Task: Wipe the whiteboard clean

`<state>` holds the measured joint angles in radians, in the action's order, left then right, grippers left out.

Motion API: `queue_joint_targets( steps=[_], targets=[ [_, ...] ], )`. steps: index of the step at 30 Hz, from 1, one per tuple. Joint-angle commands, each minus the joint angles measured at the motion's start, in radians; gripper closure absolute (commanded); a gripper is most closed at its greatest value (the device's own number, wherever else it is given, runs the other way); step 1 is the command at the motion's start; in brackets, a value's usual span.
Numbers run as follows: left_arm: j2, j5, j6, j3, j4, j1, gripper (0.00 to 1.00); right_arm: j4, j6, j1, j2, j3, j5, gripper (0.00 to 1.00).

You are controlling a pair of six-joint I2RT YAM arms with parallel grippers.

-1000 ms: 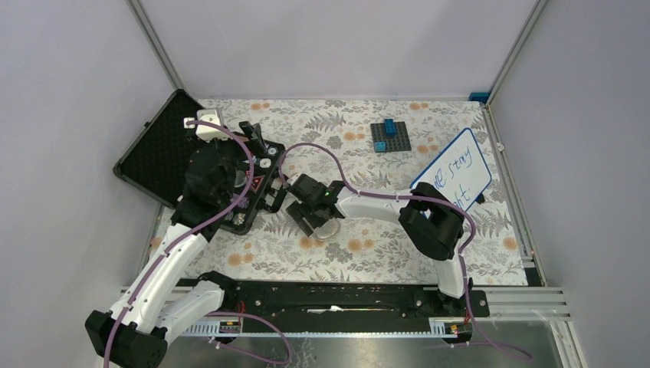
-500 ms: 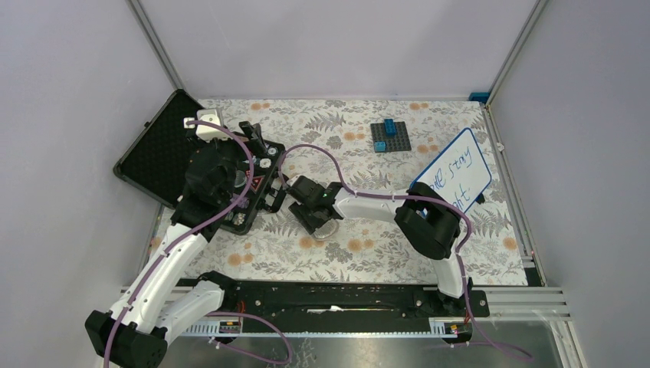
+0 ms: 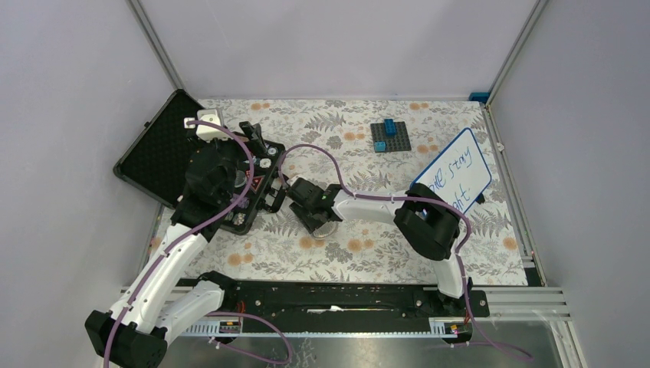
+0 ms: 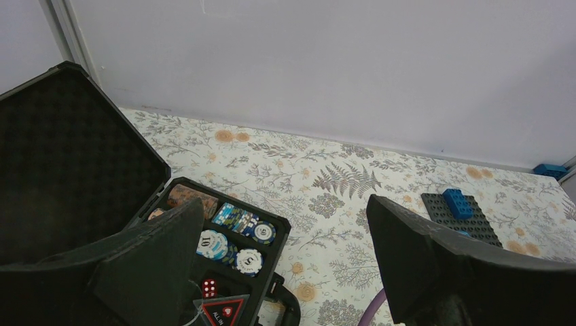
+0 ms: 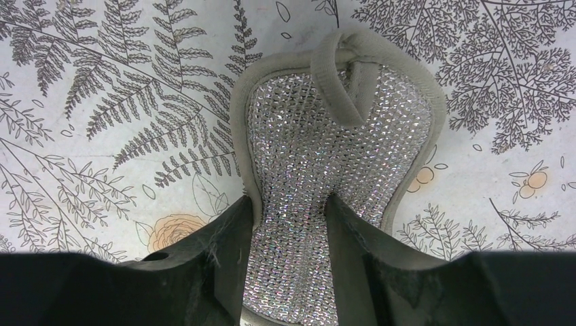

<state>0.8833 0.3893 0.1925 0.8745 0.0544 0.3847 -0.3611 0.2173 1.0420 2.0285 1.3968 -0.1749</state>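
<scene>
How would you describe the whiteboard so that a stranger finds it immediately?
Look at the flowered table, along its right edge. There, right of the dark studded plate, sits the whiteboard: white, blue-framed, and the only thing bearing blue handwriting.

Left of the whiteboard [image 3: 464, 165], bare worktop [image 3: 383, 170] runs open up to the studded plate [image 3: 391, 136] — a clear lane. Its near end is crowded: the right arm [image 3: 429, 222] overhangs it, seemingly covering one corner, its end effector [image 3: 322, 224] closing on a glittery pad [image 5: 319, 149] further left. Right of it — the enclosure wall [image 3: 582, 153], close.
</scene>
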Motion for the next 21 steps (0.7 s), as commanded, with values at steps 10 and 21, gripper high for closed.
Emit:
queue_joint_targets(
  steps=[10, 21],
  targets=[
    [-0.024, -0.014, 0.001, 0.006, 0.039, 0.004, 0.01, -0.017, 0.034, 0.013, -0.048, 0.016, -0.021, 0.26],
    [-0.021, -0.009, -0.002, 0.004, 0.039, 0.004, 0.01, -0.02, 0.073, 0.015, 0.058, -0.005, -0.092, 0.59]
  ],
)
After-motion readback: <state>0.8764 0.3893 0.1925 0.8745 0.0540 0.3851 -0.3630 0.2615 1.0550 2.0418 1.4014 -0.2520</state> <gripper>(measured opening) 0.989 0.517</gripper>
